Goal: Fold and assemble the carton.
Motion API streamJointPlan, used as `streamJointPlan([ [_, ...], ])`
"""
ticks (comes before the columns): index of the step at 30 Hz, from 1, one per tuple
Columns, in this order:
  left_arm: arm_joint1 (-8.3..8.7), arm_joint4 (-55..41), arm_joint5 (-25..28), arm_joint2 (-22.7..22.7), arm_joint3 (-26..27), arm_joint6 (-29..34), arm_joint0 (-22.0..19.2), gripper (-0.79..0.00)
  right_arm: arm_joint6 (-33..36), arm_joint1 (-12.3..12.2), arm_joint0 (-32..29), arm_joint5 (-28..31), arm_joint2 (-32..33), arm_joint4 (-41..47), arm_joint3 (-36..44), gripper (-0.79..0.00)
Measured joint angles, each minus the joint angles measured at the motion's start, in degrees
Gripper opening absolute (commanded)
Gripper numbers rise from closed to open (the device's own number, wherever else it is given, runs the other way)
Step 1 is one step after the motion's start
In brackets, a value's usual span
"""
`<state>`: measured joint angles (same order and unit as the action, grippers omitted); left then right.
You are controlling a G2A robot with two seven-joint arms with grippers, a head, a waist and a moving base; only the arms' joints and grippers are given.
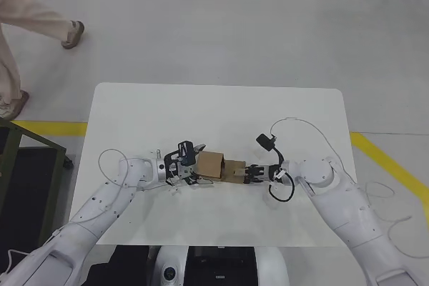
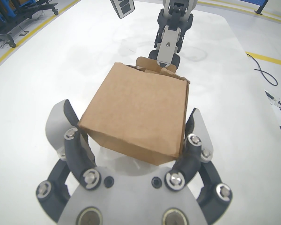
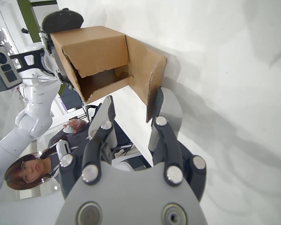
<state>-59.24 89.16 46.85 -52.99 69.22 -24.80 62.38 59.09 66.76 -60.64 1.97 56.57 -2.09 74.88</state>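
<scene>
A small brown carton (image 1: 212, 164) lies on its side in the middle of the white table (image 1: 214, 107). My left gripper (image 1: 191, 174) is open around its closed end: in the left wrist view the spread fingers (image 2: 61, 118) are on either side of the carton (image 2: 135, 108). The other end is open in the right wrist view, hollow inside, with one flap (image 3: 145, 76) swung out. My right gripper (image 3: 135, 94) is open at that end, and the flap's edge rests against the inner face of one finger (image 3: 165, 105). From above, the right gripper (image 1: 247, 174) meets the flap (image 1: 234, 170).
A thin white cable (image 1: 311, 127) and a black cable (image 1: 282, 191) loop off the right arm over the table. A green-framed cart (image 1: 14, 186) stands left of the table. A yellow floor line (image 1: 386, 154) runs past the right edge.
</scene>
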Motion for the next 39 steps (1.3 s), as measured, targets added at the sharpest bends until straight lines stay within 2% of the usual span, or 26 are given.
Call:
streamJointPlan([
  [12,0.01,0.2,-0.2,-0.2,0.1,-0.3,0.2,0.000,1.9,0.8,1.2,5.3,-1.0,7.8,-2.8,-0.502],
  [29,0.01,0.4,0.2,-0.4,0.1,-0.3,0.2,0.000,0.2,1.8,2.4,9.7,-3.1,11.4,-2.4,-0.489],
  [37,-0.02,0.3,0.4,-0.5,-0.2,-0.2,0.1,0.000,0.9,2.3,2.8,11.9,-3.7,15.0,-5.6,-0.526],
  [39,-0.05,0.3,0.4,-0.4,-0.3,-0.2,0.1,0.000,1.1,2.4,3.1,12.6,-3.9,15.6,-6.7,-0.566],
])
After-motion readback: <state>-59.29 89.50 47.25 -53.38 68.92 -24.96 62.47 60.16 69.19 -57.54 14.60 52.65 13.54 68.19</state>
